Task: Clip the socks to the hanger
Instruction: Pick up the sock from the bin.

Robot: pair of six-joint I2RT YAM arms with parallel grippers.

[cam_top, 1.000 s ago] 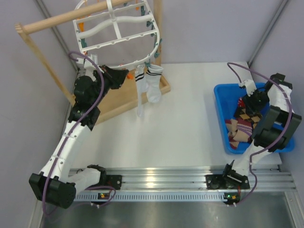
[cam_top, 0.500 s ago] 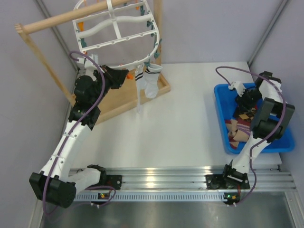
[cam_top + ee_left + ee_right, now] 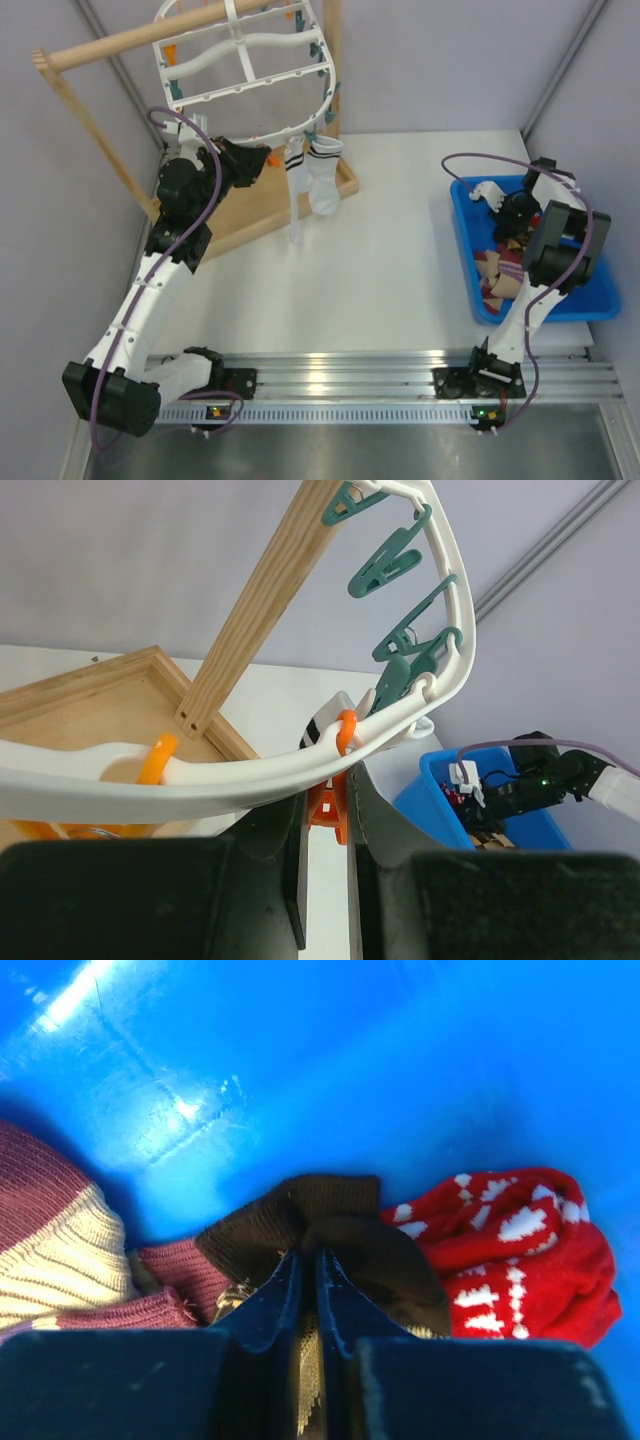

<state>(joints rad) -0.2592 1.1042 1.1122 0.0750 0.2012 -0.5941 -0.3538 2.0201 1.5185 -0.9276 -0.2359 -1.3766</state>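
The white hanger [image 3: 246,48] hangs from the wooden pole at the back left, and a pair of white socks [image 3: 318,182] with dark cuff bands is clipped to its lower rim. My left gripper [image 3: 256,165] sits just under that rim [image 3: 200,775], shut on an orange clip [image 3: 330,815]. My right gripper [image 3: 508,214] is down in the blue bin [image 3: 462,232], shut on the brown cuff of the argyle sock [image 3: 300,1215]. A red sock [image 3: 520,1250] lies to its right and a tan-maroon striped sock [image 3: 50,1250] to its left.
The wooden pole rack [image 3: 130,40] with its tray base [image 3: 250,208] stands under the hanger. Teal clips [image 3: 385,570] line the hanger's rim. The bin's blue wall [image 3: 350,1060] is close behind the right fingers. Grey walls enclose the table on three sides.
My right arm has folded in, carrying its gripper toward the bin's back left and down onto the brown sock. The hanging white socks swayed slightly. The left arm has not moved.
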